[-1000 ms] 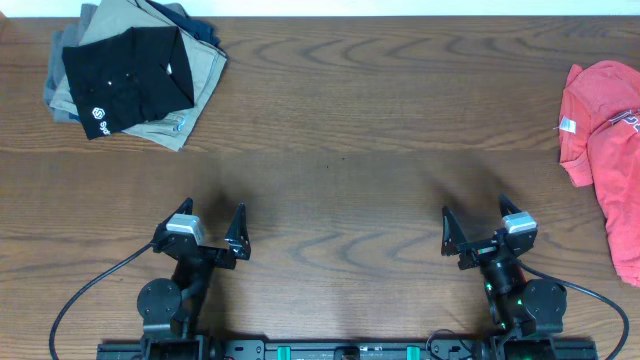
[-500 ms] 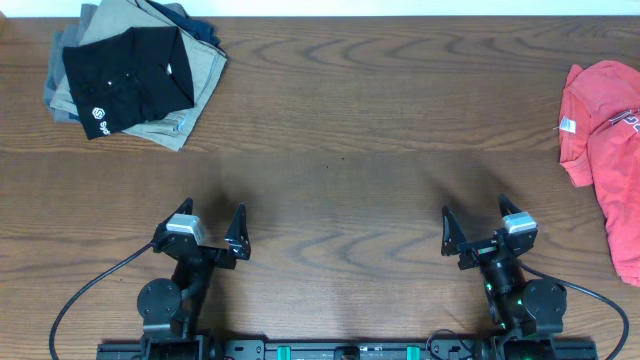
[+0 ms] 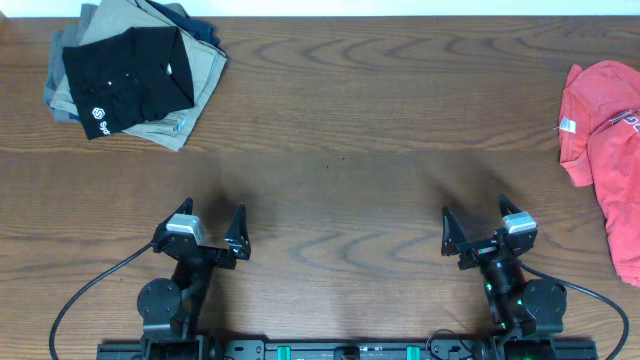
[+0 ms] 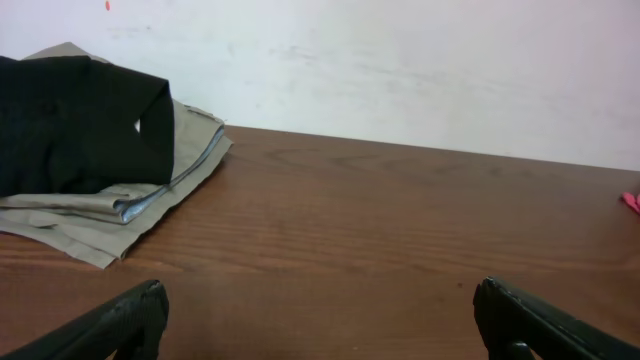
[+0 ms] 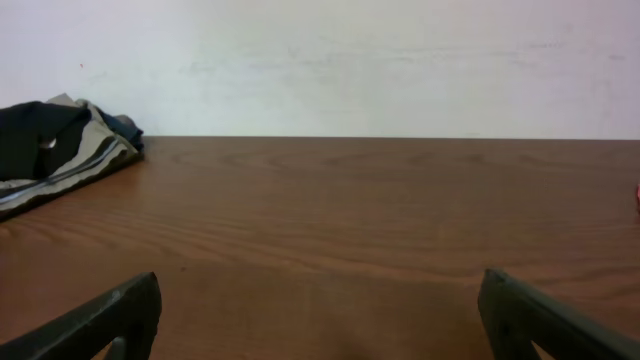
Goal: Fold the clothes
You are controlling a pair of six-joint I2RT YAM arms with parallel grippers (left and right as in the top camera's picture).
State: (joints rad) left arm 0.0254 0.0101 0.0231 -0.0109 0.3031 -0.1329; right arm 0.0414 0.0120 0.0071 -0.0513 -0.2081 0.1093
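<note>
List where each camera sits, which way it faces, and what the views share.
Overhead: above the table, looking straight down; left end effector and right end effector both open.
Left wrist: low over the table, facing the far wall; own fingertips at bottom.
Right wrist: likewise, own fingertips showing.
Shared: all show the black garment on the khaki trousers.

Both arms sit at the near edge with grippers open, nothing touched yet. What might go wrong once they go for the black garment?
1. The black garment lies on the khaki trousers in the far left corner; a pinch there may catch the trousers too and drag the pile.
2. It is far from the right gripper, so a two-armed pull likely means a long diagonal reach.
3. The red T-shirt sits nearer that gripper and might be grabbed by mistake.
</note>
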